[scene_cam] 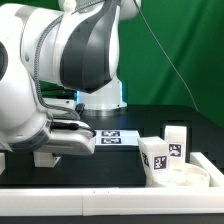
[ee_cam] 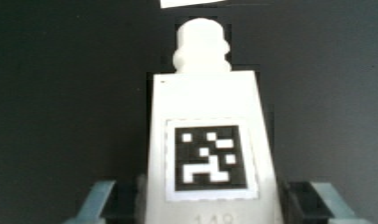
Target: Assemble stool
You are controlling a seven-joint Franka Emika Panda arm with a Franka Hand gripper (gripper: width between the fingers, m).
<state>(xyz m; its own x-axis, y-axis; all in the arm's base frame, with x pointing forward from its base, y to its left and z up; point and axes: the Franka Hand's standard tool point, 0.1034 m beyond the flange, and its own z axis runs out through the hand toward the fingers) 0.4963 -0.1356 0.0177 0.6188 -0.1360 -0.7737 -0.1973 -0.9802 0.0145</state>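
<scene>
Between the two grey fingers [ee_cam: 108, 200] of the gripper [ee_cam: 212, 208], one white leg [ee_cam: 207, 100], flat on the black table [ee_cam: 61, 100]. Lies with its long side straight out from the gripper, round knobby peg [ee_cam: 202, 45] at the far end. Smooth hard plastic, boxy, with a black-and-white square tag [ee_cam: 207, 155] on top. Fingers close on both sides (cannot tell if squeezing or just near). Over at the exterior view's right, round thick seat [scene_cam: 190, 178], with two more legs [scene_cam: 155, 157] standing up on it.
</scene>
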